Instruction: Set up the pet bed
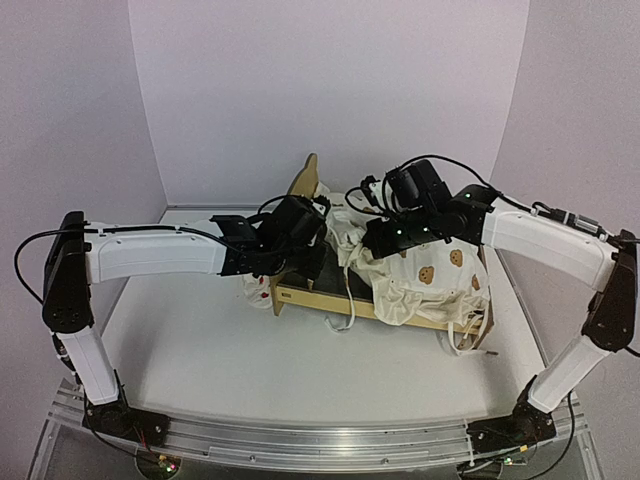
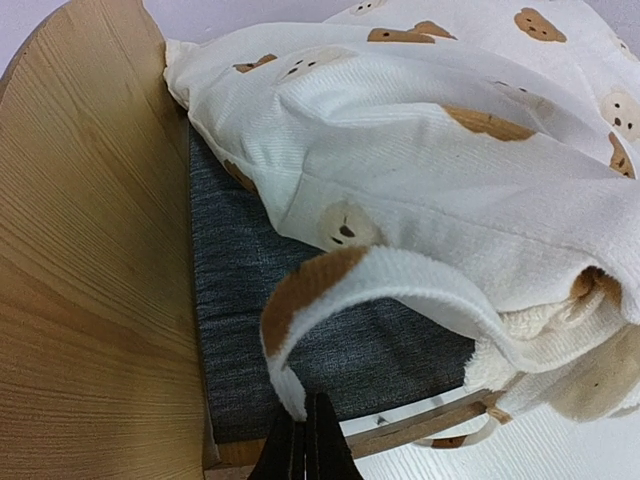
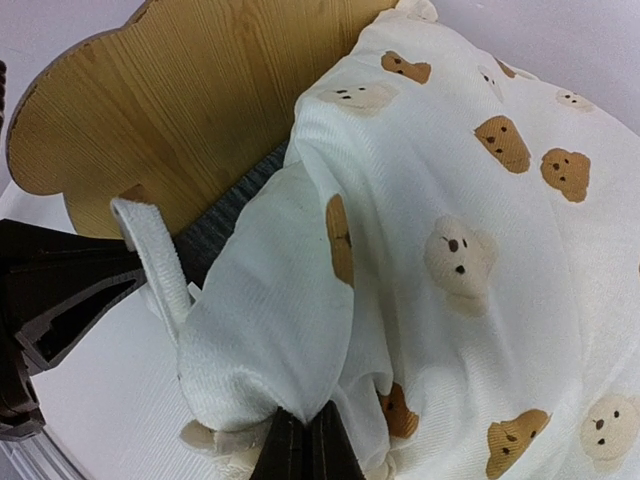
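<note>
pet bed holds one cushion; left hand pinches a tie, right hand pinches its fabric.

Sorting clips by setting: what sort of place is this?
Probably a lab test booth: plain pale walls box in a white table, with robot arms bolted to a metal rail.
</note>
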